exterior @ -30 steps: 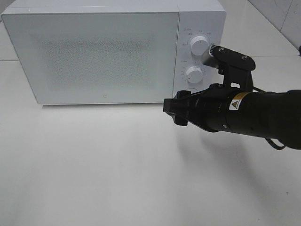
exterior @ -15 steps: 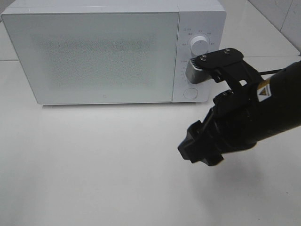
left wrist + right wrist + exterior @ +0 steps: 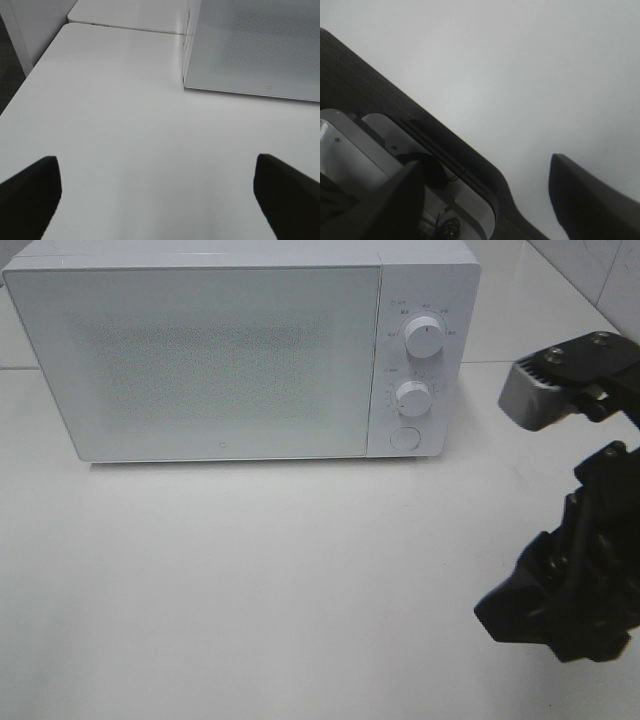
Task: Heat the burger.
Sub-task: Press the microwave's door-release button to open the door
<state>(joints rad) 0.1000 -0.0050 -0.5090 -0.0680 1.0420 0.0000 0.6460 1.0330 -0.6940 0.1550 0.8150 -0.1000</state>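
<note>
Two grippers: my left gripper (image 3: 155, 165) and my right gripper (image 3: 485, 165), each seen from its own wrist camera.
Left gripper: black fingers (image 3: 30, 195) spread wide with nothing between them, above the bare white table top (image 3: 115, 115).
Right gripper: black fingers (image 3: 590, 200) apart with nothing clamped. In the high view it hangs at the right edge, well apart from the oven, below a grey wrist camera housing (image 3: 540, 395).
Burger: none of the three views shows it, so I cannot tell where it lies or how it looks.
Microwave: one white box-shaped microwave oven (image 3: 425, 280) at the back of the table. Its wide, frosted, grey-white door (image 3: 200, 360) is shut, and I cannot see through it.
Controls: an upper round white knob (image 3: 425, 337) above a lower round white knob (image 3: 413, 397) on the right-hand panel, with a round white button (image 3: 404, 438) beneath them.
High view only: the whole oven front, the controls and my right arm.
Left wrist view only: the oven's left front corner close by, the seam (image 3: 125, 27) where a second white top meets this one, and a strip of dark floor (image 3: 7, 65).
Right wrist view only: the table's edge, the dark floor beyond it, and a pale grey-and-white frame (image 3: 370, 150) with black cable.
Count: one microwave, one door, two knobs, one button, two grippers, four fingers.
</note>
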